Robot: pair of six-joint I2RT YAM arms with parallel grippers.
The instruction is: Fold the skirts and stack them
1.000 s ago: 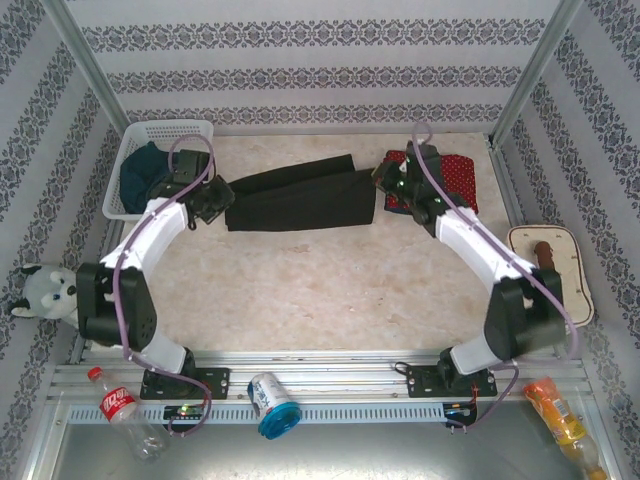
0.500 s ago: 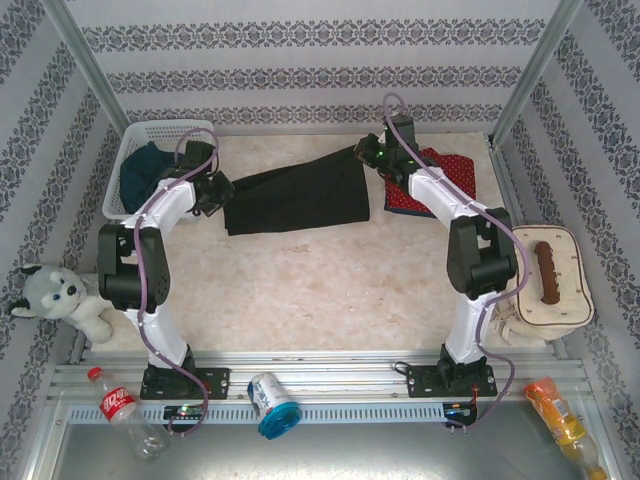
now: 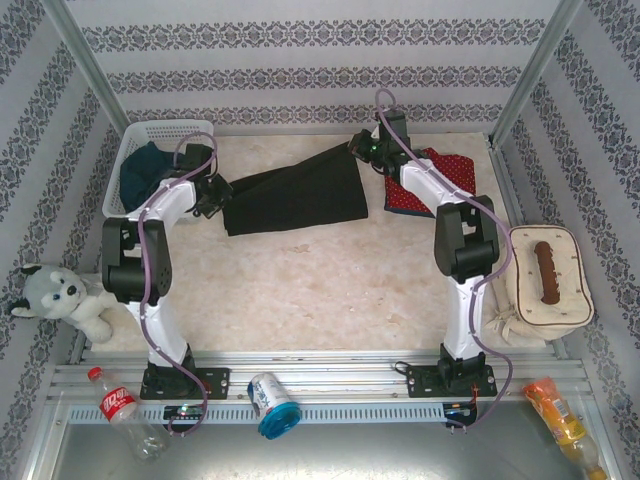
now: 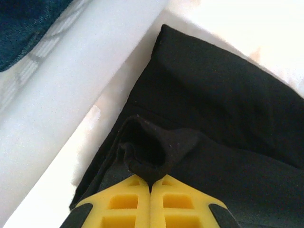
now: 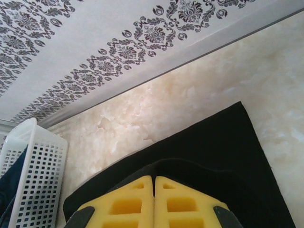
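The left pincer (image 4: 151, 183) and right pincer (image 5: 154, 179) are each pinching opposite ends of the black skirt (image 3: 295, 195), probably holding it taut over the desk (image 3: 330, 280) for folding.

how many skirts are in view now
3: black skirt spread in the far middle, red polka-dot skirt to its right, dark blue denim skirt in the white basket, where another may be hidden.

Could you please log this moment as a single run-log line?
phase: fold | left gripper: shut on plain black cloth skirt, left edge | right gripper: shut on same skirt, far-right corner
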